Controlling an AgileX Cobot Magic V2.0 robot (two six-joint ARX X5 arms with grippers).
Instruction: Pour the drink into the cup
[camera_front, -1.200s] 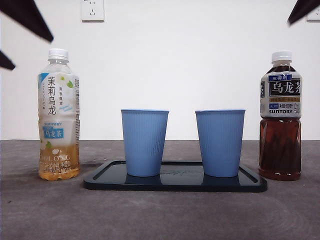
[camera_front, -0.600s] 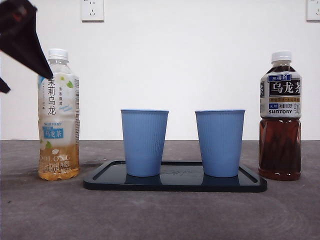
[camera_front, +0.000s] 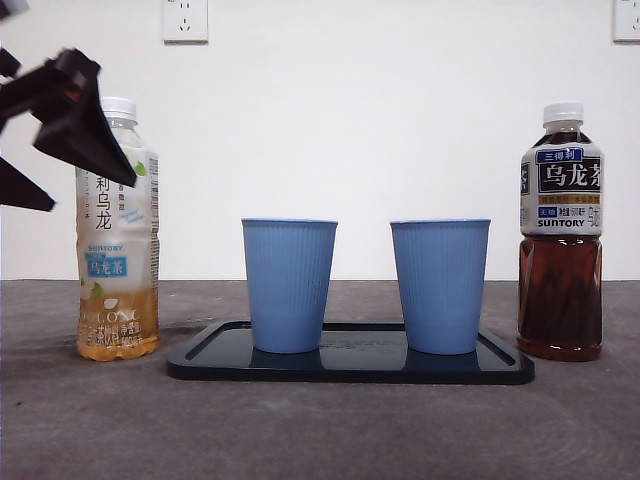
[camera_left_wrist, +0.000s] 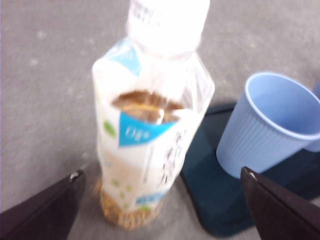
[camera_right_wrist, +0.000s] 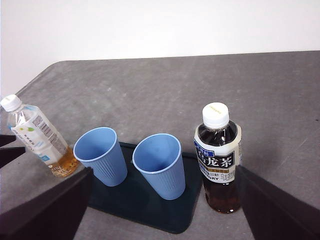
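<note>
A light jasmine-tea bottle (camera_front: 118, 250) with a white cap stands at the left of the table, about a quarter full. My left gripper (camera_front: 92, 195) is open and high beside it, one jaw in front of its upper label. In the left wrist view the bottle (camera_left_wrist: 150, 140) stands between the wide-open jaws of this gripper (camera_left_wrist: 160, 175), untouched. Two empty blue cups (camera_front: 289, 285) (camera_front: 440, 285) stand on a dark tray (camera_front: 350, 368). My right gripper (camera_right_wrist: 162, 172) is open and empty, high above the table and out of the front view.
A dark oolong bottle (camera_front: 561, 240) with a white cap stands to the right of the tray and also shows in the right wrist view (camera_right_wrist: 218, 160). A white wall with sockets (camera_front: 185, 20) is behind the table.
My left gripper has come down from the top left corner to the light bottle's upper part. The black tip at the top right corner has left the front view. Bottles and cups have not moved.
</note>
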